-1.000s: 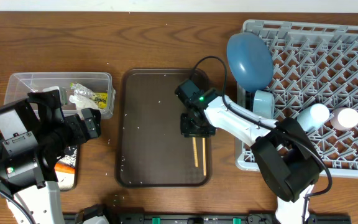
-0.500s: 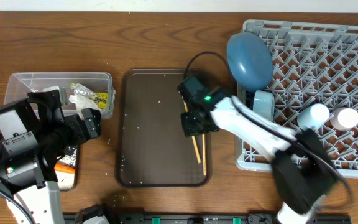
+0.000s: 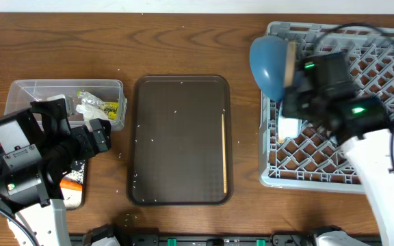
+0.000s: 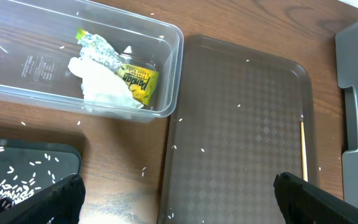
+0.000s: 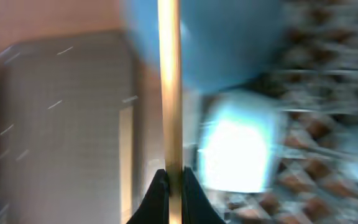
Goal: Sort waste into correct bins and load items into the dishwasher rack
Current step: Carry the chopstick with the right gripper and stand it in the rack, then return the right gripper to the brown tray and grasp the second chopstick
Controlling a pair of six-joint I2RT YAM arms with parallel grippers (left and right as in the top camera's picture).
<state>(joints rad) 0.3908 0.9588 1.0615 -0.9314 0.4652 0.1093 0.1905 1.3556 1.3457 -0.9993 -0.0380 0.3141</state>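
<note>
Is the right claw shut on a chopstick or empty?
The right claw is shut on a chopstick, pinched between its fingers in the wrist view.

A brown wooden desk is carrying four flat-bottomed pieces in a loose row. At the left, a clear tub is sitting lengthwise, with a black tray lying just in front of it, nearer the robot; the two are close but not touching, and the left arm is hiding much of the tray from overhead. A larger brown tray is resting in the middle, just beside the tub with a thin strip of wood showing between them. The grey rack is filling the right side, apart from the brown tray. Loose rice grains are lying scattered on the bare wood around the trays.
</note>
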